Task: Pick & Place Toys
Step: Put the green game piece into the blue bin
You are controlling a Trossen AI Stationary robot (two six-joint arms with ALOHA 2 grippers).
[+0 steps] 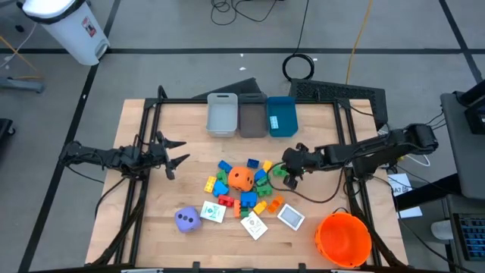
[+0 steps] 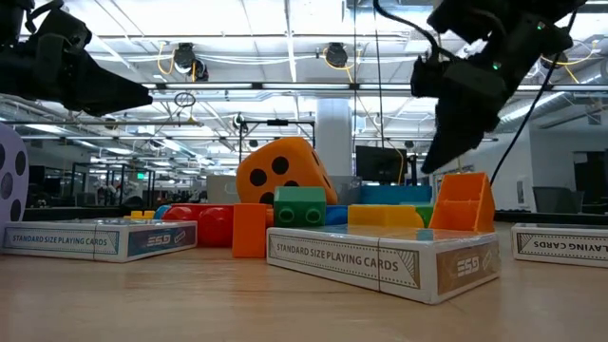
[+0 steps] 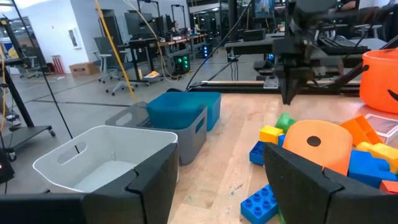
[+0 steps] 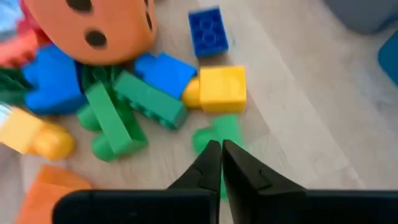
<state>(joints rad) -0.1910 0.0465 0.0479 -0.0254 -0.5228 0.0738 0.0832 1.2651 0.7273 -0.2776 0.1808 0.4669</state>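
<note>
"How's the light?"
"Bright and even from the ceiling lamps [image 2: 328,54]; shadows on my desk [image 1: 189,182] are soft."
"Any blur?"
"My right wrist view is soft; the nearest card box [image 2: 380,261] looks sharp."

The toys [image 1: 241,191] sit packed in the middle of the bench [image 1: 151,227]. Three bins [image 1: 251,116] block the far edge. The left side has bare wood.

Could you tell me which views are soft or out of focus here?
Right wrist view: the orange die and green blocks are soft. Low view: the near card box is sharp, the room hazy. Left wrist view: the other arm's gripper blurs.
</note>
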